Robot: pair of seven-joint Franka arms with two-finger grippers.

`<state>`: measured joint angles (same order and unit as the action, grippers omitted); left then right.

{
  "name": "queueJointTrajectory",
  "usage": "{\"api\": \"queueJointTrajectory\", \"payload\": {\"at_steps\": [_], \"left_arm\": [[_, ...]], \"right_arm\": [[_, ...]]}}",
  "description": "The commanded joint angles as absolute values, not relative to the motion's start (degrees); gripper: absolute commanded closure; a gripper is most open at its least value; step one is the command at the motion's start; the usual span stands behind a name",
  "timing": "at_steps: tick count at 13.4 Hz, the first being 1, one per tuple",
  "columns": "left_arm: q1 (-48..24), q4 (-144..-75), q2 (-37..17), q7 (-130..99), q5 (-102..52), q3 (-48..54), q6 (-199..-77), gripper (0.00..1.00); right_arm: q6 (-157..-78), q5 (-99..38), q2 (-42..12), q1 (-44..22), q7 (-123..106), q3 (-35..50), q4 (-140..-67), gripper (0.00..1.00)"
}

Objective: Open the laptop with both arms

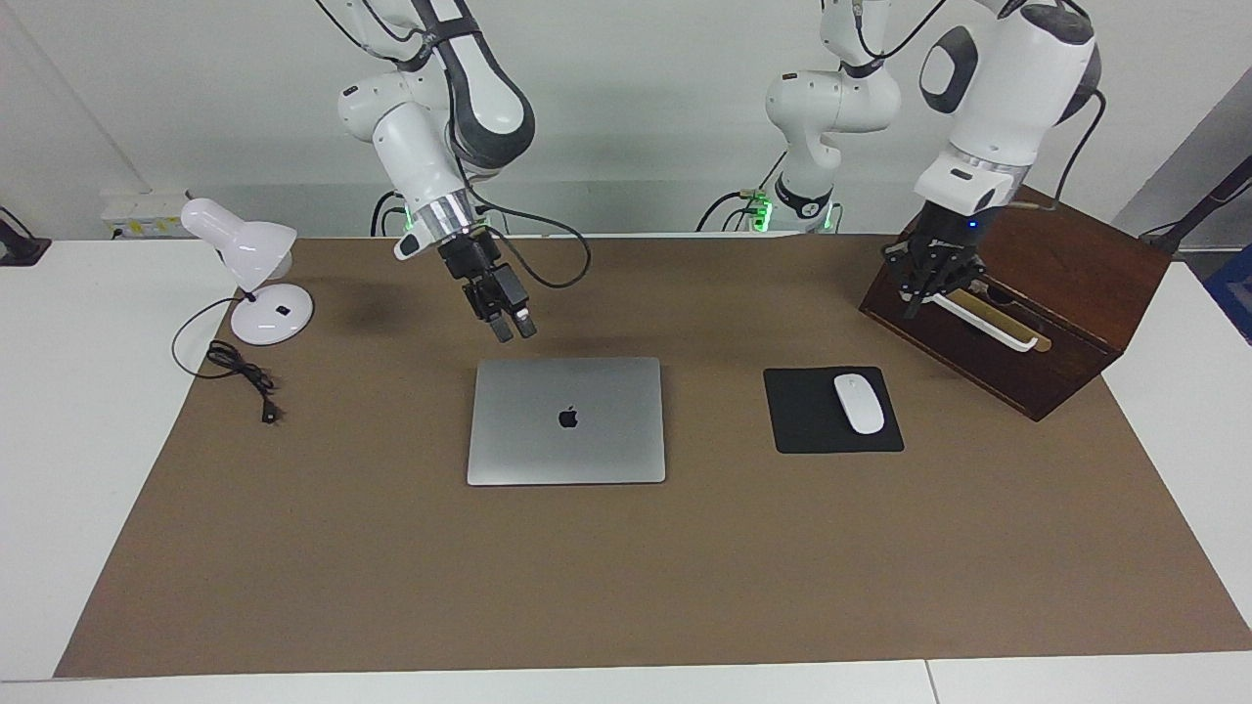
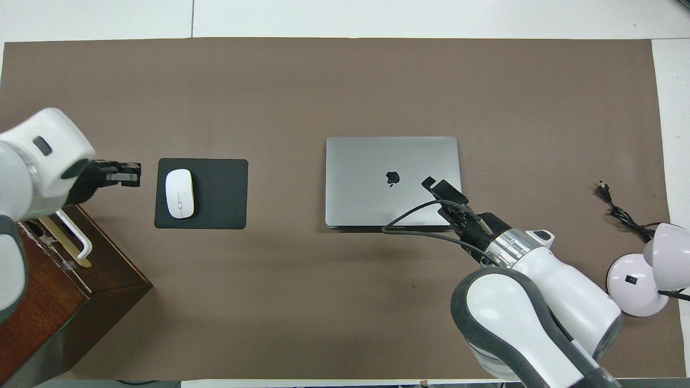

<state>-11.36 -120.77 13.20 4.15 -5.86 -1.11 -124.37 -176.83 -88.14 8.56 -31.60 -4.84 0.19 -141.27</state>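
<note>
Laptop (image 1: 566, 420) flat and shut, lid up w/ logo showing, about mid-bench on brown mat (image 1: 626, 587), clear of every edge. Opening edge toward robots, not touched by either gripper.

Right gripper (image 1: 514, 330) up in air just over mat by laptop's robot-side edge, at the corner toward right arm's end of bench; not touching lid. Fingers pointing down at a tilt, wide apart, nothing between them. In overhead view same gripper (image 2: 443, 189) overlaps laptop (image 2: 377, 161) corner, but facing view shows a gap.

Left gripper (image 1: 929, 284) at wooden box (image 1: 1086, 284), which sits at bench corner near left arm's base. Gripper low over box's front w/ white handle (image 1: 988, 328); jaws' state: can't tell, but not holding handle. In overhead view left gripper (image 2: 121, 173) sits between box (image 2: 54, 302) and black pad (image 2: 201, 193).

Black pad w/ white mouse (image 1: 859, 403) beside laptop, toward left arm's end. White lamp (image 1: 249, 269) w/ loose black cord (image 1: 240, 376) near bench corner by right arm's base.
</note>
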Motion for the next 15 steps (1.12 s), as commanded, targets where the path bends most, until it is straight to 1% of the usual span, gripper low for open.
{"api": "queueJointTrajectory", "payload": {"at_steps": [1, 2, 4, 7, 10, 12, 13, 14, 15], "left_arm": [[-16.3, -134.9, 21.6, 5.5, -7.0, -1.9, -135.8, 1.0], [-17.7, -137.9, 23.1, 5.5, -7.0, -1.9, -139.3, 1.0], [-20.8, -142.9, 25.0, 5.5, -7.0, -2.0, -145.5, 1.0], [-25.4, -148.9, 25.8, 5.6, -7.0, -2.0, -155.9, 1.0], [-30.1, -154.2, 25.1, 5.6, -7.0, -2.0, -166.1, 1.0], [-32.3, -156.6, 23.0, 5.6, -7.0, -2.0, -172.1, 1.0], [-33.9, -157.3, 21.0, 5.7, -7.0, -2.1, -175.7, 1.0], [-35.6, -157.6, 18.1, 5.8, -7.0, -2.1, -180.0, 1.0], [-37.4, -157.8, 13.9, 5.8, -7.1, -2.1, -185.7, 1.0]], "right_arm": [[-180.1, -94.4, 4.9, -34.6, -4.5, -0.2, -141.0, 0.0], [-181.7, -95.8, 3.4, -35.8, -4.6, -0.2, -140.9, 0.0], [-181.9, -97.8, 2.5, -36.2, -4.6, -0.2, -140.7, 0.0], [-181.8, -100.4, 2.0, -35.8, -4.7, -0.3, -140.3, 0.0], [-181.8, -100.5, 1.3, -35.5, -4.7, -0.3, -140.0, 0.0], [-181.3, -100.5, 1.1, -34.7, -4.7, -0.3, -139.9, 0.0], [-181.2, -100.5, 1.1, -34.3, -4.7, -0.3, -139.9, 0.0], [-181.3, -100.5, 0.9, -34.3, -4.7, -0.3, -139.9, 0.0], [-181.3, -100.5, 0.1, -34.3, -4.7, -0.3, -140.0, 0.0]]}}
